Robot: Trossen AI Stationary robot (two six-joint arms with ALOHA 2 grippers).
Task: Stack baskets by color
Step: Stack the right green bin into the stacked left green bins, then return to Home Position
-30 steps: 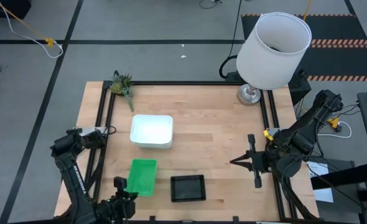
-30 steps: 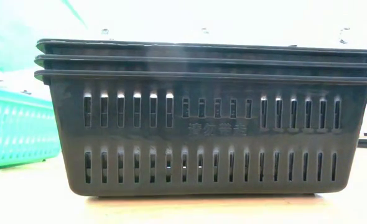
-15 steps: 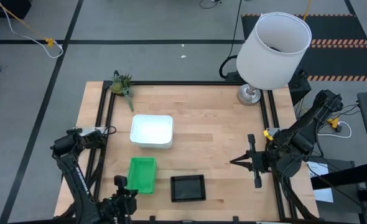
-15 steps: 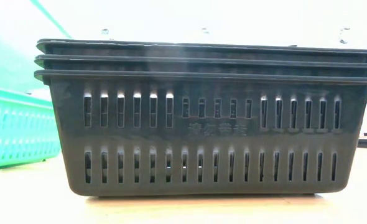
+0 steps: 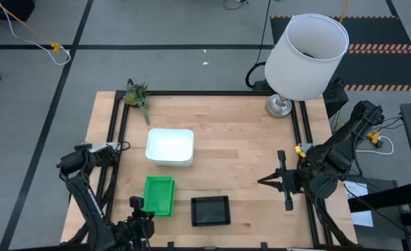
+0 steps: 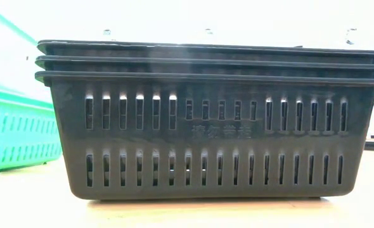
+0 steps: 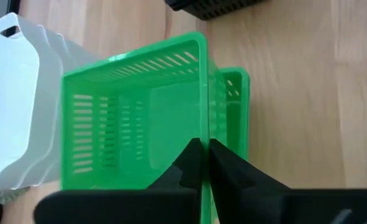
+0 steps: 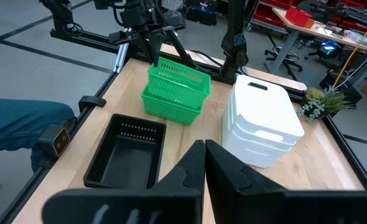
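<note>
Left claw (image 7: pixel 203 163) clamped on green basket (image 7: pixel 134 118) rim beside white stack (image 5: pixel 169 146).

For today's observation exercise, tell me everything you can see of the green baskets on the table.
The green baskets are bright plastic with slotted walls and solid rims. The top one sits tilted, not fully nested, on the green ones beneath, how many I cannot tell. They stand near the table's front edge, between the white stack and the black stack. The left gripper is pinched shut on the top basket's wall. The right gripper waits apart.
</note>
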